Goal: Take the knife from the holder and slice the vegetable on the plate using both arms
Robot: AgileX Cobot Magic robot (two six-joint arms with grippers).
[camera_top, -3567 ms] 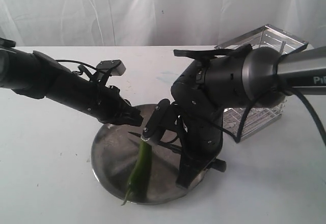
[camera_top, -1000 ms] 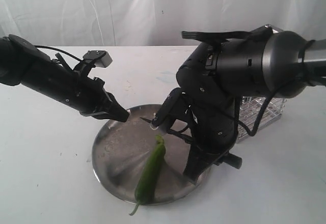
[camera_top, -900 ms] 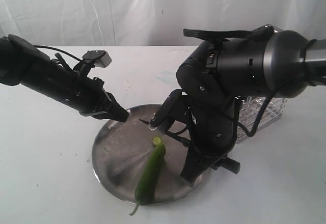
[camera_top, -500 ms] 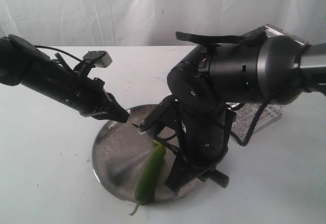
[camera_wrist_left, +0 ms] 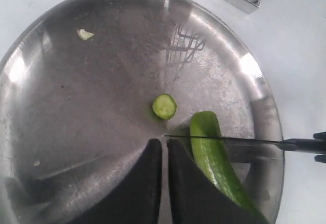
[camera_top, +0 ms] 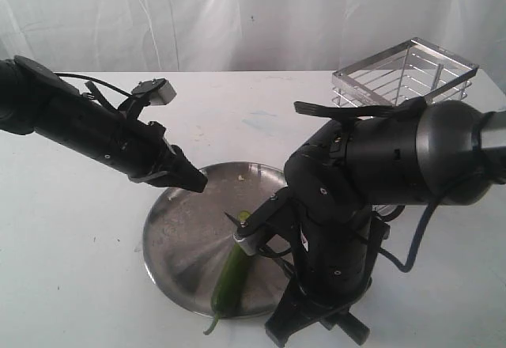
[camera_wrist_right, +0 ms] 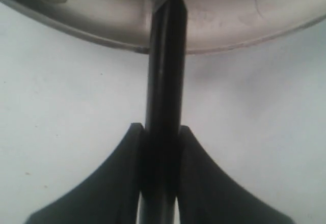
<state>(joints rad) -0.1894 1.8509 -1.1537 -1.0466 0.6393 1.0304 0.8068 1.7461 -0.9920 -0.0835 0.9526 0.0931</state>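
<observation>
The green chilli lies on the steel plate, with its cut end towards the plate's middle. The knife lies edge-down across the chilli just behind that end, and its tip stops short of my left gripper. That gripper is shut and empty, hovering over the plate's back-left rim. My right gripper is shut on the knife's black handle beyond the plate's rim. In the exterior view the chilli shows under the knife, with my left gripper over the plate. The wire holder stands at the back right.
A round cut-off slice lies near the plate's centre, and small green bits lie near its rim. The bulky right arm covers the plate's right side in the exterior view. White tabletop surrounds the plate, and a white curtain hangs behind.
My right arm has swung down and towards the front, bringing the knife from above the plate's middle onto the chilli near its cut end. The holder's upper part is now uncovered. The left arm has barely moved.
</observation>
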